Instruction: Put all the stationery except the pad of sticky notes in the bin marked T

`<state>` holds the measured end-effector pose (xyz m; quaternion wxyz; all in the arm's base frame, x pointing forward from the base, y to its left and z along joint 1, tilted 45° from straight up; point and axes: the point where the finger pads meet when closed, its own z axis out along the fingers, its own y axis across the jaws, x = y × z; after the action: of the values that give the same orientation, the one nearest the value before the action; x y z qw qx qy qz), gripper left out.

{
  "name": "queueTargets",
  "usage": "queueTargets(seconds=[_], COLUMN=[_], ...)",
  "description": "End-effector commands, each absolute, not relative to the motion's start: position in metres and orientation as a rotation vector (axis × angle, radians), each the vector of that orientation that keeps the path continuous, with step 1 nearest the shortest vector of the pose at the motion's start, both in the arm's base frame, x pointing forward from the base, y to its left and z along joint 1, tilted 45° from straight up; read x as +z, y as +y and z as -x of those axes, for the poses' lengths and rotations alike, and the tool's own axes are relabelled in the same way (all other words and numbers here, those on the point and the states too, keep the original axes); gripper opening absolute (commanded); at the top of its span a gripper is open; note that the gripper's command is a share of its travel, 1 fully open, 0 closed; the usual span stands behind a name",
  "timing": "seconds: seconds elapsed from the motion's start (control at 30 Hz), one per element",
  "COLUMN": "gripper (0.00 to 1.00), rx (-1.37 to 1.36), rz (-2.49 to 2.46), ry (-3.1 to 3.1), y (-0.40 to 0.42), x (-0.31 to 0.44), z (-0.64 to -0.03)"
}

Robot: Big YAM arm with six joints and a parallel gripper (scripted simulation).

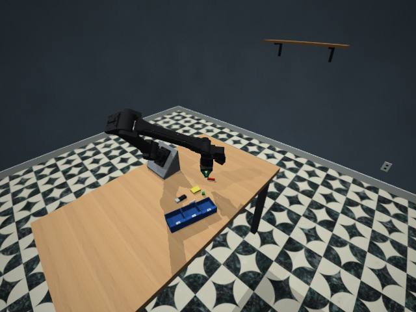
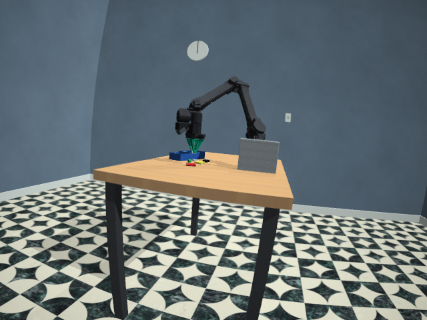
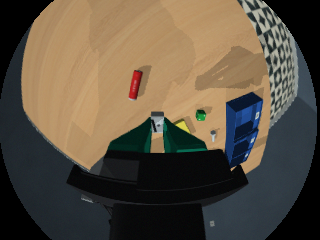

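Observation:
My gripper [image 1: 205, 173] has green fingers and hangs a little above the table, behind the other things. It is shut on a small grey and white object [image 3: 158, 122], seen between the fingertips in the wrist view. A red stick-like item [image 1: 210, 179] lies on the table just right of the gripper. The yellow pad of sticky notes [image 1: 195, 189] and a small green cube [image 1: 203, 192] lie between the gripper and the blue bin tray [image 1: 190, 214]. The tray has three compartments with white labels; I cannot read the letters.
A black and grey item [image 1: 180, 198] and a small white piece [image 1: 192, 201] lie just behind the tray. The arm's grey base block [image 1: 163, 164] stands at the back of the table. The right table edge is near the tray.

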<state>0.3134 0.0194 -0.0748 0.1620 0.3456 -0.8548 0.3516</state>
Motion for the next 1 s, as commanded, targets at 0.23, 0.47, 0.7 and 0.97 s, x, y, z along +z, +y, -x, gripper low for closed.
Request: queueTargets(seconds=[0.23,0.47,0.7,0.97], gripper=[0.11,0.11,0.11,0.11], rx=[1.021,1.021,1.02,1.02], rz=[-1.008,-1.009,-1.009,-1.009], ry=[-2.479,-2.48,-2.478,-2.478], y=[0.0412,0.0417,0.0419,0.0423], x=[-0.0711,-0.0706,-0.0712,-0.0713], z=[-0.3361,-0.3369,-0.3369,-0.3373])
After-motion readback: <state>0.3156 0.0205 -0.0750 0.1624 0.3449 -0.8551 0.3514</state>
